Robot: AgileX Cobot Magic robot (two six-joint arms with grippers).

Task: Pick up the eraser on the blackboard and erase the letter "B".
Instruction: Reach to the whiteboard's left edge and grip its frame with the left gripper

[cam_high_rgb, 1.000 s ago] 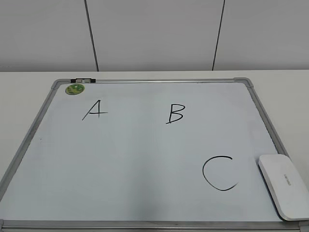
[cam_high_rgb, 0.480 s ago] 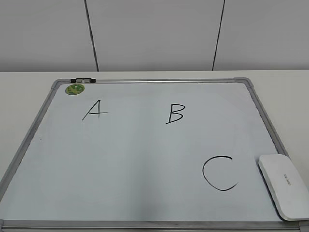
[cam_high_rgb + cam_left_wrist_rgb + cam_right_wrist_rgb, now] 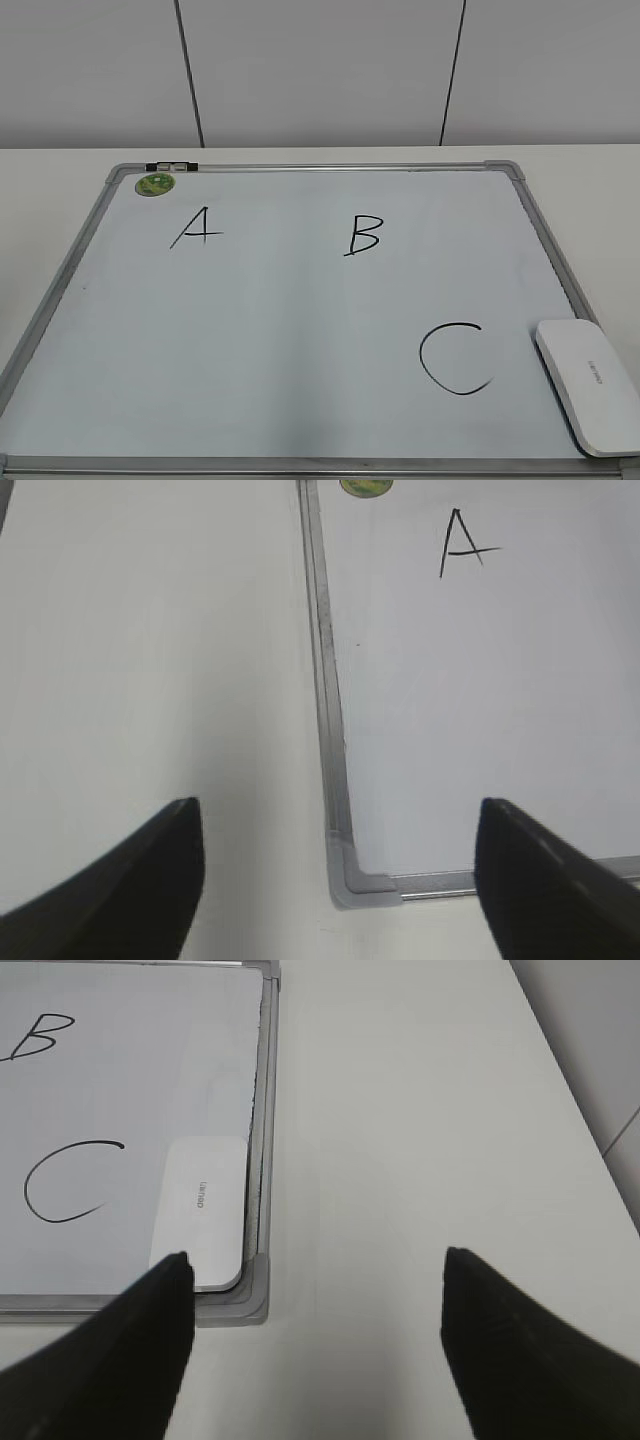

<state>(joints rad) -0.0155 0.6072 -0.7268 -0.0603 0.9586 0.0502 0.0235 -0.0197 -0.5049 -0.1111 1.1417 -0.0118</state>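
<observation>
Nearest to me, the eraser (image 3: 590, 385) lies flat at the blackboard's (image 3: 300, 320) near right corner, tight against the right-hand frame, with nothing touching it. Just to its left is the big letter "C" (image 3: 455, 357). Seen from its wrist camera, the right gripper (image 3: 315, 1345) hangs above the table (image 3: 420, 1140) just off that corner, its dark fingers (image 3: 120, 1360) spread wide and empty; the eraser (image 3: 200, 1212) shows just past the left one. The left gripper (image 3: 340, 880) hovers over the near left corner of the frame, fingers (image 3: 120, 880) likewise wide apart and holding nothing. Farther up the board sits the letter "B" (image 3: 365, 236), whole and unsmudged, well apart from the eraser. Left of it is the letter "A" (image 3: 196, 227), and beyond that a round green sticker (image 3: 155, 184) in the far left corner.
</observation>
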